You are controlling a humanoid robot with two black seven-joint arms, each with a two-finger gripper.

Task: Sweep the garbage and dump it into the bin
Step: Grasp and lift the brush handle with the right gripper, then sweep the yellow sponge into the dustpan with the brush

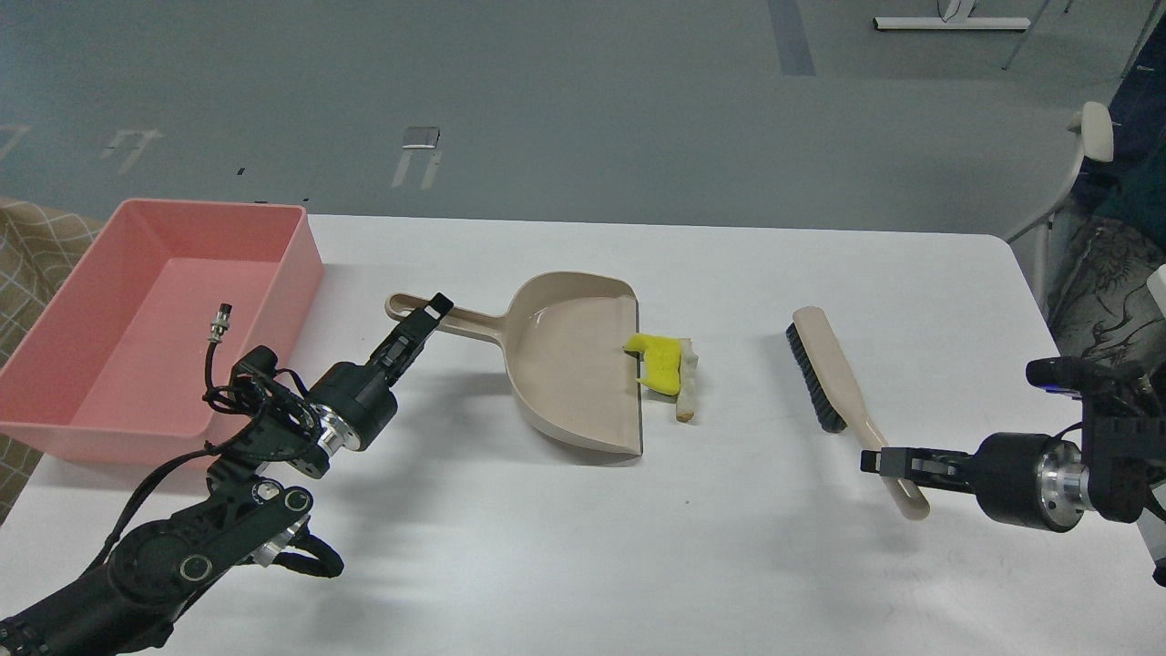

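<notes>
Left gripper (435,310) at dustpan (565,360) handle, garbage (669,369) beside pan.

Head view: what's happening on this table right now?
A sweeping job is being set up. The left gripper is at the dustpan handle; the right gripper is at the brush handle. The yellow chunk and bread slice lie at the pan's lip, unswept. The pink bin holds no garbage.

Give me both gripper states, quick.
Left gripper: at the dustpan handle, grip cannot be told.
Right gripper: at the brush handle, cannot be told.
</notes>
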